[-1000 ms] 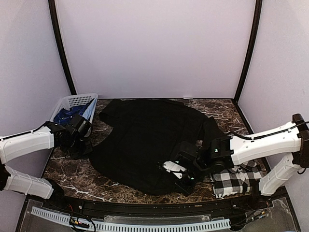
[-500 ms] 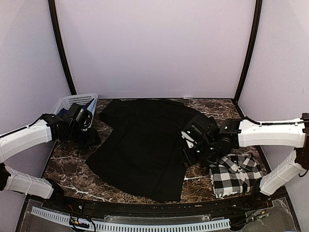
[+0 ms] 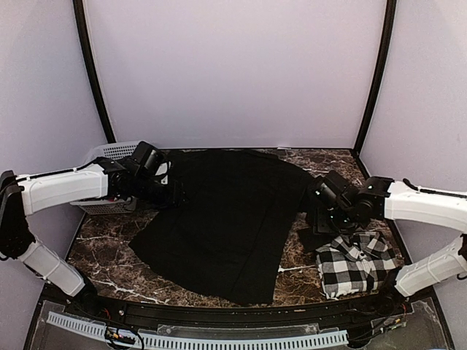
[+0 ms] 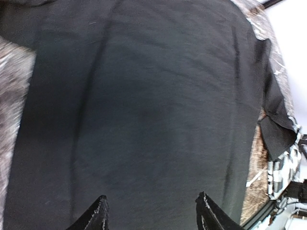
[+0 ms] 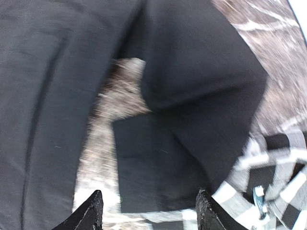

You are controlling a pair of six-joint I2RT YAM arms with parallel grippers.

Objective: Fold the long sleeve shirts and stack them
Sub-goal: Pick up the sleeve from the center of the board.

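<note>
Findings, change: the black shirt (image 3: 226, 219) lay spread over the middle of the marble table (image 3: 328, 164). Its body was narrower than a second earlier, with a straighter right edge. Over that second both arms had left the cloth and swung toward the far side. The left gripper (image 3: 171, 191) stood over the shirt's far-left edge and the right gripper (image 3: 317, 211) over the right sleeve. Both had been clamped a second ago. The wrist views now showed the left gripper's fingers (image 4: 101, 211) and the right gripper's fingers (image 5: 93, 206) spread, with nothing between them.

Assessment: a side fold appeared released. The right sleeve still lay out to the side, so folding seemed unfinished and stacking not begun.

Edges and room: the shirt's near hem ran close to the table's near edge, and its collar end lay near the back wall. The sleeve end met the folded checked shirt (image 3: 357, 266) at near right. The white basket (image 3: 109, 152) crowded the far-left corner under the left arm. Bare marble showed at far right and near left.
</note>
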